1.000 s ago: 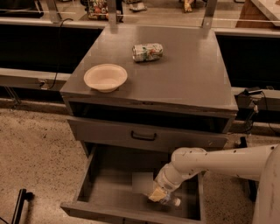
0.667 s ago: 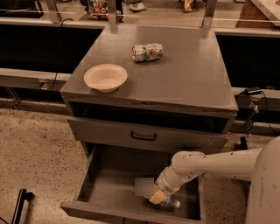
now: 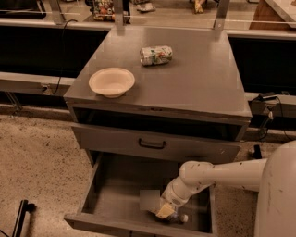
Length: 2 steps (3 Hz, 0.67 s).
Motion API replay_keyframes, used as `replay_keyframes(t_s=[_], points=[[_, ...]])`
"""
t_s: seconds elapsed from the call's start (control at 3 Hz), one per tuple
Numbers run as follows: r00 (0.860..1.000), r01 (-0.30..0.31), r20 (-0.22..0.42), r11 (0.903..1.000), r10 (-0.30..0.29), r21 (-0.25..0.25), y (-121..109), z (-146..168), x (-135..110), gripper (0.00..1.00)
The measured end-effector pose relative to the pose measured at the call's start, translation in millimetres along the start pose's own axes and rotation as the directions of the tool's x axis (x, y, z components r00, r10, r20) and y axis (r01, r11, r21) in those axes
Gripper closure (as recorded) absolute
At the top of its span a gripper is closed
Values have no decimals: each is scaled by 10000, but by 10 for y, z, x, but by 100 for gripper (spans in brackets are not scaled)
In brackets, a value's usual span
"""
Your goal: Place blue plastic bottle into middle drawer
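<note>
This looks like a robot test lab or workshop. A plain grey metal drawer cabinet [image 3: 194,88] stands on a speckled hard floor [image 3: 41,162], which spreads to the left of the gripper [image 3: 165,212]. Beyond and above it are dark-fronted benches [image 3: 32,46] and metal uprights [image 3: 221,13]. The gripper is low inside the open middle drawer [image 3: 121,183].

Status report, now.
Gripper low inside the middle drawer, at the blue plastic bottle. Bottle lies on drawer floor. Bowl, can up on cabinet top.
</note>
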State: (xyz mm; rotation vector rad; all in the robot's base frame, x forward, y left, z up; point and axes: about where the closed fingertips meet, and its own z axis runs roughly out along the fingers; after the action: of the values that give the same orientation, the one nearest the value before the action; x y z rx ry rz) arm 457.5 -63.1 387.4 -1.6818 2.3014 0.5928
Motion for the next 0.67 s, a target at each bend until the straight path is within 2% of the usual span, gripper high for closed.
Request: replay_keyframes(t_s=[0.33,0.67], points=[[10000,5,-5,10000,-5,-29,10,12,0,13],[9980,378,-514,9990,-366,231,82,-27,-133,13]])
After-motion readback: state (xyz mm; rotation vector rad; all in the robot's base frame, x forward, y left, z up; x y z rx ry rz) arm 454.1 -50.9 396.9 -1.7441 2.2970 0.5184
